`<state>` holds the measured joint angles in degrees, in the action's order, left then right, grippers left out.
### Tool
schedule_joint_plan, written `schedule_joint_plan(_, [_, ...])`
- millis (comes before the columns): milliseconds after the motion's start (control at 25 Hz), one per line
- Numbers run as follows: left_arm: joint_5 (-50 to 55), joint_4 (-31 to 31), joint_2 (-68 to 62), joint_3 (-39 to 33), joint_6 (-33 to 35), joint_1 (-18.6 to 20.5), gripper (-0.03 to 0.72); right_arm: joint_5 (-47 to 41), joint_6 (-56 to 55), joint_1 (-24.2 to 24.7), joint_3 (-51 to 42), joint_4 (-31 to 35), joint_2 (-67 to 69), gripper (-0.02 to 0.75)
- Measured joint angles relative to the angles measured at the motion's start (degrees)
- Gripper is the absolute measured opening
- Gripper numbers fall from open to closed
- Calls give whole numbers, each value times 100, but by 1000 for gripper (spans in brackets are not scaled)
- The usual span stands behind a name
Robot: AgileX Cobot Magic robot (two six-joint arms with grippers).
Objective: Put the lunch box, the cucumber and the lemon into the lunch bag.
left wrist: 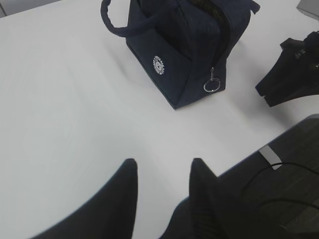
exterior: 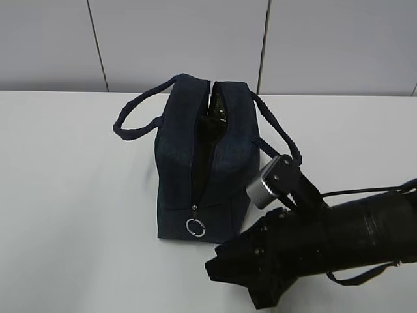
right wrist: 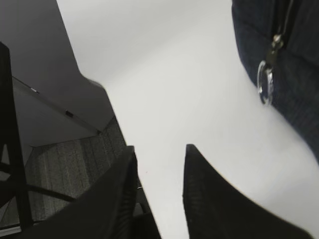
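Ahead of both sets of fingers: lunch bag (exterior: 208,160) upright on white table (exterior: 71,195), zipper parted along top | silver ring pull (exterior: 195,227) hanging at near end, beyond right gripper (right wrist: 159,164) | left gripper (left wrist: 162,174) well short of bag | both grippers: fingers parted, holding nothing.

lunch bag (right wrist: 284,64) cut off; contents hidden.

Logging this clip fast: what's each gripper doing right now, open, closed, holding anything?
Left gripper: open, fingers apart over bare table, holding nothing.
Right gripper: open, empty, near the lunch bag.
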<state>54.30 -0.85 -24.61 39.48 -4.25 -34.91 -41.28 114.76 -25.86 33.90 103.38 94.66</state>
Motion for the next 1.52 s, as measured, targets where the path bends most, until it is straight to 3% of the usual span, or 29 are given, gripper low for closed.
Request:
schedule_joint_plan(600, [-231, 0, -48, 0, -22, 0, 238, 759, 141, 0, 570, 22, 677, 243])
schedule_joint_plan(1520, [-321, 148, -60, 0, -221, 0, 238, 579, 153, 0, 1212, 35, 1199, 244])
